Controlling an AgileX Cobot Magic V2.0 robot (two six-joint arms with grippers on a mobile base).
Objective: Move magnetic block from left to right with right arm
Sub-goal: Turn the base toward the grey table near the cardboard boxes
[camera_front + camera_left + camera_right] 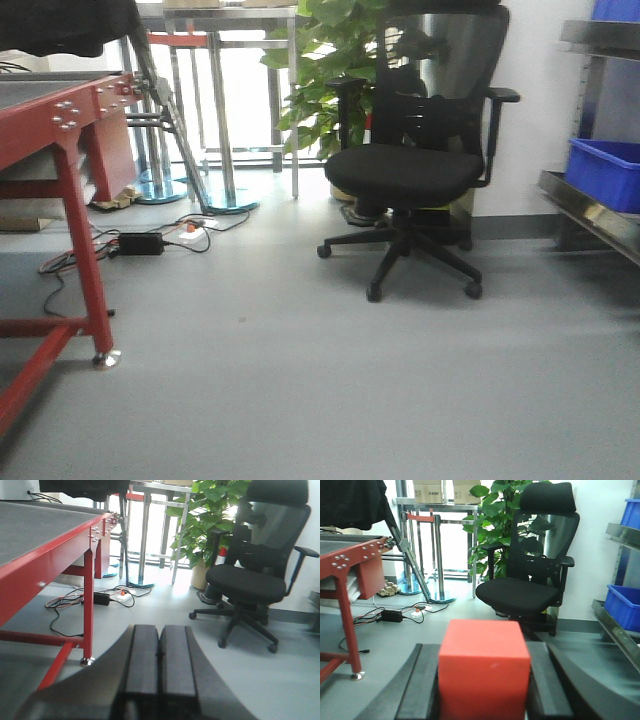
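Observation:
The magnetic block (484,672), a plain bright-red cube, fills the bottom middle of the right wrist view. My right gripper (483,652) is shut on it, one dark finger pressed against each side face. In the left wrist view my left gripper (159,630) is shut, its two black pads touching with nothing between them. Both grippers point out over the grey floor toward the room. Neither gripper nor the block shows in the exterior front-facing view.
A red-framed table (60,550) stands at the left, with cables and a power brick (140,243) on the floor beside its leg. A black office chair (405,175) and a green plant (330,60) stand ahead. Metal shelves with blue bins (605,172) line the right.

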